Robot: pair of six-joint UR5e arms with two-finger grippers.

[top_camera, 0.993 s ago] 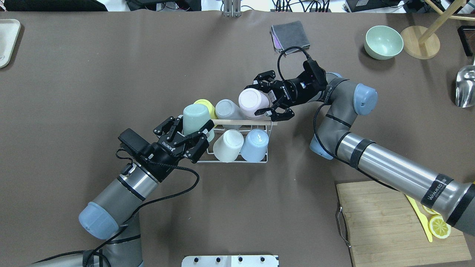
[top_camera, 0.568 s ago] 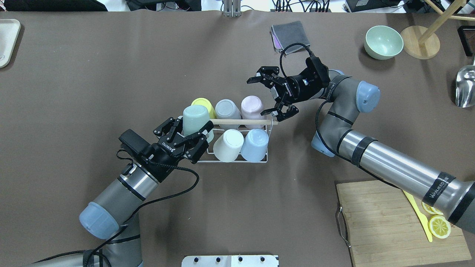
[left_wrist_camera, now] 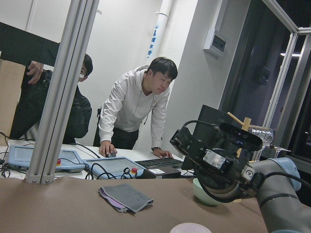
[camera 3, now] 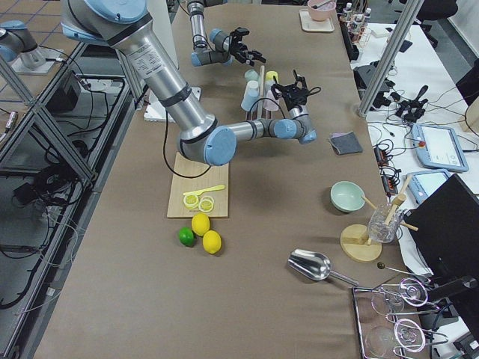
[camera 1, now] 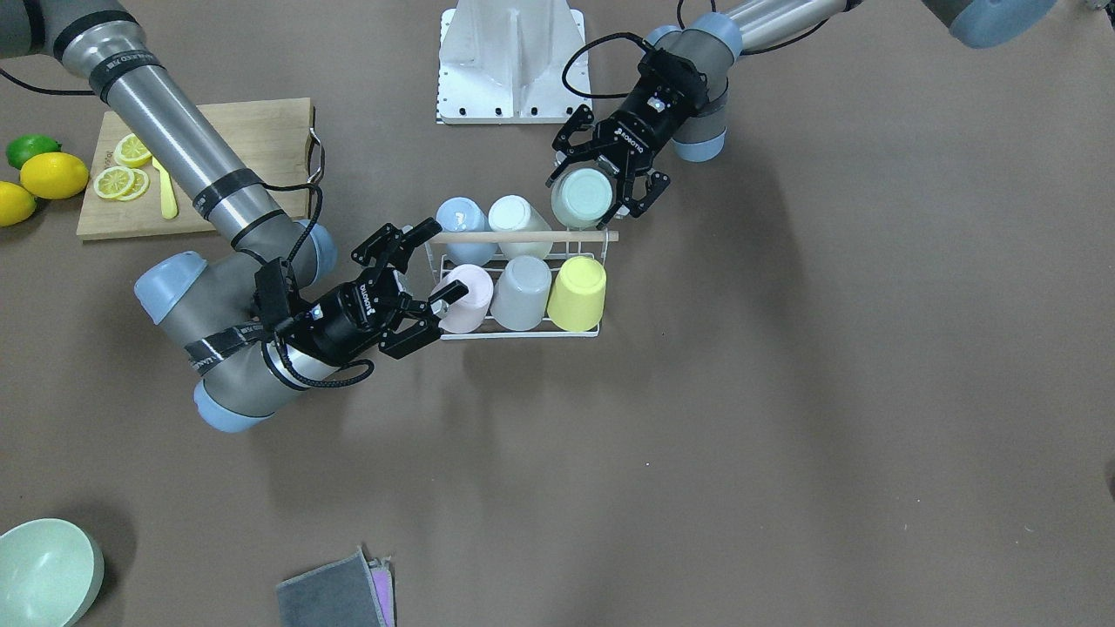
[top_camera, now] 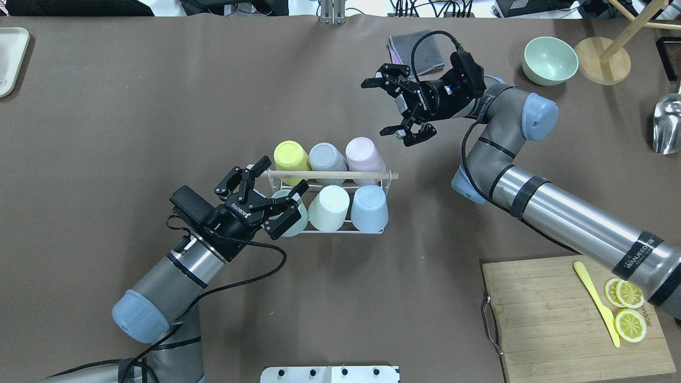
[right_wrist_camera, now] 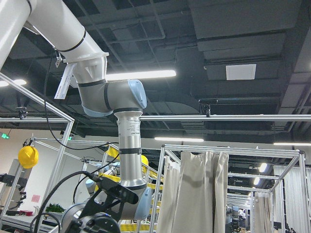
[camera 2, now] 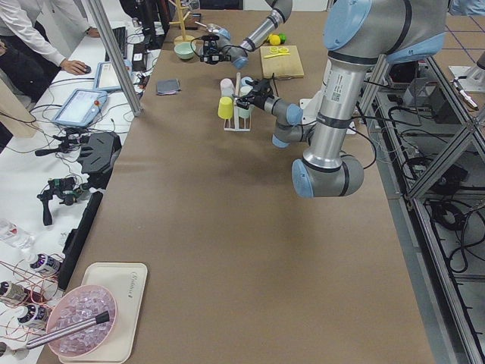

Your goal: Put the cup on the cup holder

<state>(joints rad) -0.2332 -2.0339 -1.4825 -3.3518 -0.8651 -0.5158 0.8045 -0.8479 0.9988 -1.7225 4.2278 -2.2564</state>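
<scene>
The white wire cup holder [top_camera: 340, 230] with its wooden dowel [top_camera: 330, 174] stands mid-table and also shows in the front-facing view [camera 1: 523, 236]. Yellow [top_camera: 291, 155], grey [top_camera: 327, 157] and pink [top_camera: 363, 153] cups sit upside down in its far row. White [top_camera: 329, 200] and blue [top_camera: 370, 201] cups sit in the near row. A mint cup [top_camera: 294, 215] sits in the near left slot. My left gripper [top_camera: 284, 175] is open over the mint cup. My right gripper [top_camera: 375, 106] is open and empty, up and to the right of the holder.
A grey cloth [top_camera: 407, 50], a mint bowl [top_camera: 549, 59] and a wooden stand [top_camera: 602, 59] lie along the far edge. A metal scoop [top_camera: 667, 122] is at the right edge. A cutting board [top_camera: 553, 319] with lemon slices is near right. A tray [top_camera: 10, 58] is far left.
The right gripper let go of the pink cup on the holder and drew back to the far right. The mint cup went down into the near left slot and the left gripper's fingers spread.
</scene>
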